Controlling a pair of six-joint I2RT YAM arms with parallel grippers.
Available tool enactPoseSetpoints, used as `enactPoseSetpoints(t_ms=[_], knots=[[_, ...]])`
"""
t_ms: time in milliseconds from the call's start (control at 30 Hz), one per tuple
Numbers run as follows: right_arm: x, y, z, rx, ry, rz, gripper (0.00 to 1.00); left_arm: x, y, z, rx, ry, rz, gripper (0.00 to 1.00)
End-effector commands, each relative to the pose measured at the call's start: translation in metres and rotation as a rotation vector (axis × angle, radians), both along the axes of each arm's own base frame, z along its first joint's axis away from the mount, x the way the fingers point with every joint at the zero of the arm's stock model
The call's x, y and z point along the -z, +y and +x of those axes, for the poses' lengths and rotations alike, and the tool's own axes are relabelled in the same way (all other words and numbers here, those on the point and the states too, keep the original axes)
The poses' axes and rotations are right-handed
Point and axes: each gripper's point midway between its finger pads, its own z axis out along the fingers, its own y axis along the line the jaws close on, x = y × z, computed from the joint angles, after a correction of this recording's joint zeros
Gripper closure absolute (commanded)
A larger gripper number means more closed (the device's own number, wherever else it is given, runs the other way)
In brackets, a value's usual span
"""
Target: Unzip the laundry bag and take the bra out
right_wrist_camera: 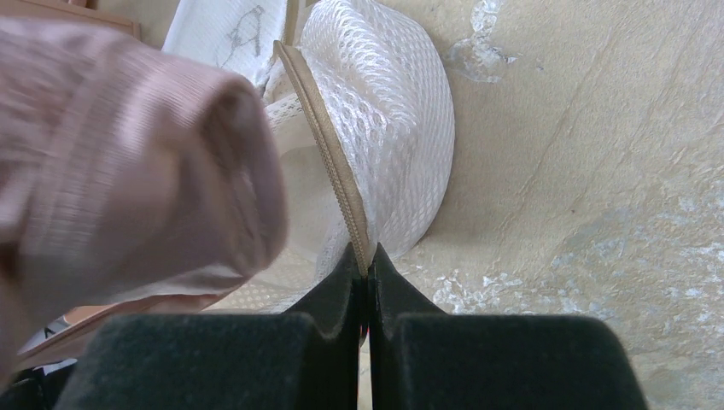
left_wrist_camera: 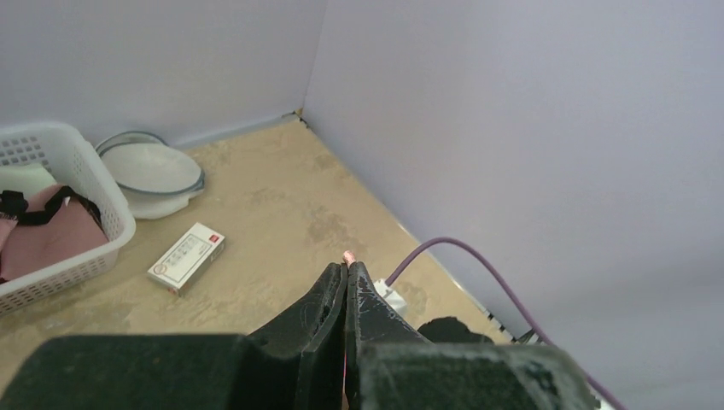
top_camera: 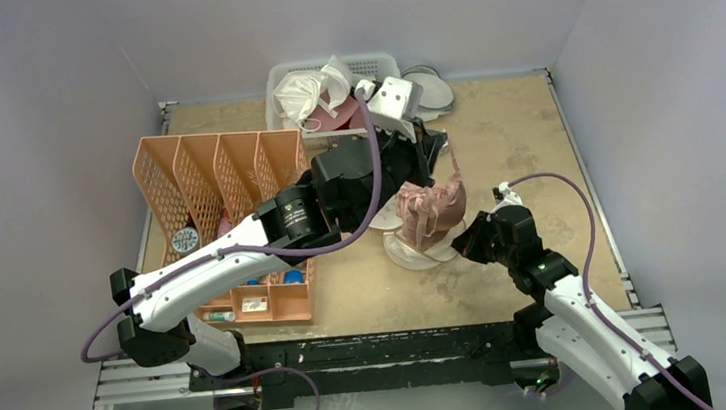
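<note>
top external: laundry bag (top_camera: 406,253) mostly under bra (top_camera: 434,208)

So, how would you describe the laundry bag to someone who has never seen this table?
On the tan table, look just right of the orange file rack, near the middle. The laundry bag lies there beneath the pink bra: white mesh, round, with a beige zip rim pinched by the right gripper.

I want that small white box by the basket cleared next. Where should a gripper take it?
Across its two long edges, coming straight down. The box lies flat on the table, so only its thin sides offer opposing faces. The basket stands apart from it, which should leave room for both fingers.
</note>
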Motion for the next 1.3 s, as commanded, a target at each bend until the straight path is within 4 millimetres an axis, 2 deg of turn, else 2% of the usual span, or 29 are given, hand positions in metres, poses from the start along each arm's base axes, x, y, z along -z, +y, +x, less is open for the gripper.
enactPoseSetpoints(t_ms=[0,200,300,400,567,800,967,1067,1167,1267], knots=[[-0.009,-0.001,0.008,0.006,-0.053,-0.005,0.98,-0.056,0.013,0.002,-0.048,-0.021,-0.204,1.00],[-0.010,-0.001,0.008,0.005,-0.057,-0.004,0.98,-0.079,0.035,0.010,-0.145,-0.022,-0.280,1.00],[-0.010,-0.001,0.008,0.003,-0.059,-0.003,0.97,-0.088,0.040,0.009,-0.148,-0.035,-0.291,1.00],[-0.010,-0.001,0.008,0.002,-0.061,-0.003,0.97,-0.084,0.038,0.009,-0.149,-0.014,-0.286,1.00],[-0.011,-0.001,0.007,0.003,-0.066,-0.001,0.97,-0.064,0.025,0.013,-0.154,0.037,-0.244,1.00],[-0.012,0.000,0.007,0.000,-0.066,0.000,0.96,-0.053,0.015,0.018,-0.166,0.057,-0.172,1.00],[-0.013,-0.001,0.007,0.000,-0.071,0.001,0.96,-0.033,0.001,0.017,-0.133,0.077,-0.113,1.00],[-0.013,-0.001,0.007,0.000,-0.074,0.002,0.95,-0.022,0.000,0.018,-0.143,0.089,-0.091,1.00],[-0.014,0.000,0.007,-0.001,-0.076,0.004,0.95,-0.025,0.005,0.022,-0.166,0.061,-0.068,1.00],[-0.013,0.000,0.007,-0.001,-0.075,0.004,0.95,-0.045,0.014,0.027,-0.190,-0.005,-0.062,1.00]])
